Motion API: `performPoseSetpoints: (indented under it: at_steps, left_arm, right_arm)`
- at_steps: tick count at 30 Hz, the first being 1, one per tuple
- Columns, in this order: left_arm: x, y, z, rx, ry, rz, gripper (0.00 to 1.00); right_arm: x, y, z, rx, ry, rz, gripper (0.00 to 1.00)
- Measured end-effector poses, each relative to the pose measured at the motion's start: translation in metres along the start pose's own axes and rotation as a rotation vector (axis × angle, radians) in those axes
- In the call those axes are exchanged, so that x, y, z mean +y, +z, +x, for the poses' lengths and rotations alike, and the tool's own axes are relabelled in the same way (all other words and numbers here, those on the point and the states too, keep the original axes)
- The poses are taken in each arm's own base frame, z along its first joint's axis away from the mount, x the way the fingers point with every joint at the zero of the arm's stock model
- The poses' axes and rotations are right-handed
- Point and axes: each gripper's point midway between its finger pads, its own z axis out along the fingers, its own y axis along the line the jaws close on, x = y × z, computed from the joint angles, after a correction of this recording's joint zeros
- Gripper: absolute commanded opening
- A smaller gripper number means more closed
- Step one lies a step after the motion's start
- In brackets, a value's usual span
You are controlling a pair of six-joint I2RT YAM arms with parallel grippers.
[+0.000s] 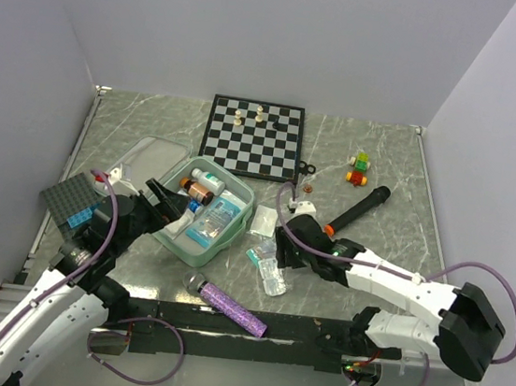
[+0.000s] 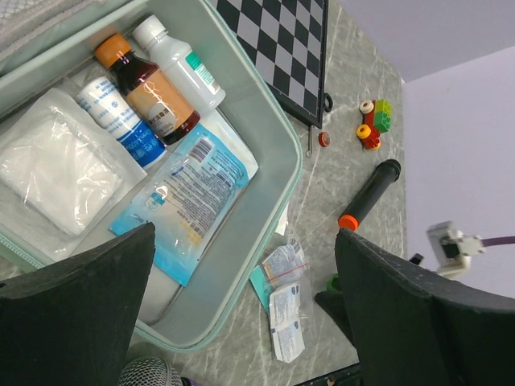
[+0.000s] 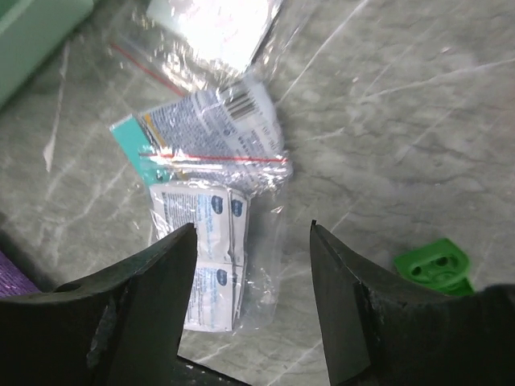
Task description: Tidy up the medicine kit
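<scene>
- Medicine kit [image 2: 296, 157] lies open on the bench [image 1: 383, 171], chessboard [image 1: 253, 136] just behind it.
- Left pincer [image 2: 245, 233] gapes wide above the kit's near corner.
- Right pincer [image 3: 251, 227] hangs parted over bagged sachets [image 3: 205, 273] right of the kit.

No word or number can be read anywhere. A barcode is printed on the blue pouch [image 2: 189, 197] in the medicine kit [image 2: 286, 153], and another on the teal-and-white packet [image 3: 201, 121] inside the clear zip bag [image 3: 259, 138]. A round blue mark is borne by each white sachet [image 3: 213, 221]. The label print on the brown bottle [image 2: 151, 95] and the white bottle [image 2: 181, 64] is too small to be made out.
</scene>
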Motion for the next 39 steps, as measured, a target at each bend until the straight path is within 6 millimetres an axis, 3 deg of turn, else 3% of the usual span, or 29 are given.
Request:
performPoseSetpoints:
  at_steps: [4, 8, 16, 20, 23, 30, 39]
  left_arm:
    - [0.0, 0.001, 0.004, 0.018, -0.001, 0.0, 0.98]
    - [0.003, 0.003, 0.007, 0.028, -0.003, -0.008, 0.97]
    - [0.004, 0.003, 0.009, 0.035, -0.01, -0.01, 0.98]
    - [0.006, 0.004, 0.011, 0.036, -0.013, -0.011, 0.98]
    - [0.006, 0.005, 0.011, 0.038, -0.013, -0.013, 0.98]
    - [0.006, 0.005, 0.011, 0.037, -0.013, -0.013, 0.98]
    - [0.004, 0.001, 0.007, 0.019, -0.016, -0.002, 0.98]
  right_arm:
    - [0.007, 0.01, 0.021, 0.077, -0.062, 0.0, 0.66]
    - [0.011, 0.019, 0.042, 0.156, -0.109, 0.005, 0.58]
    - [0.019, 0.016, 0.064, 0.214, -0.129, 0.009, 0.14]
    - [0.021, 0.008, 0.073, 0.224, -0.116, 0.014, 0.01]
    - [0.021, 0.0, 0.071, 0.21, -0.104, 0.012, 0.0]
    - [0.033, -0.029, 0.037, 0.098, -0.052, -0.049, 0.0]
    - [0.103, -0.065, -0.071, -0.134, 0.003, -0.227, 0.0]
